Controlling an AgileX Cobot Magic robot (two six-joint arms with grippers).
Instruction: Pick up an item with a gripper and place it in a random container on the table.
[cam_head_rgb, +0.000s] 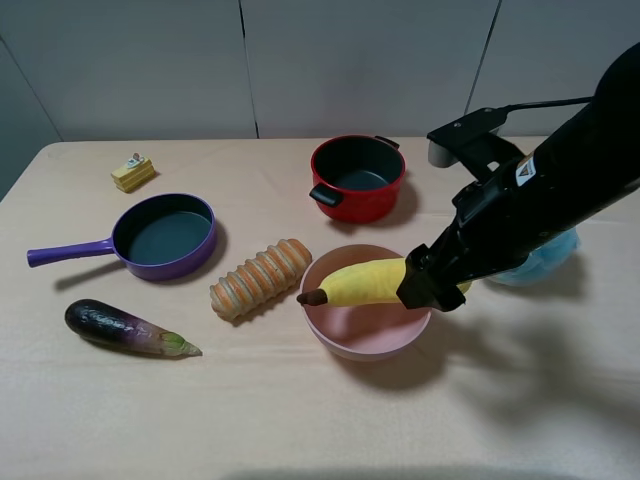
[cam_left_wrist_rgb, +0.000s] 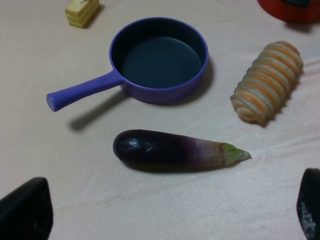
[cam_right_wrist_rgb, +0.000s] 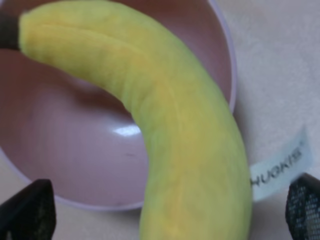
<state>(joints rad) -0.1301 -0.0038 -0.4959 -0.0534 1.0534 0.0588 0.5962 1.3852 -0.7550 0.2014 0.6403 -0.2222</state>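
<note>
Bread roll (cam_head_rgb: 260, 278) crowds the bowl's (cam_head_rgb: 372, 338) left; its front looks open.

wall (cam_head_rgb: 350, 60): pale grey panels, dark vertical seams | light: soft, even

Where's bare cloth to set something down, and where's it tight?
Free: the whole near strip of table in front of the eggplant and pink bowl. Tight: bread roll squeezed between pan and bowl.
</note>
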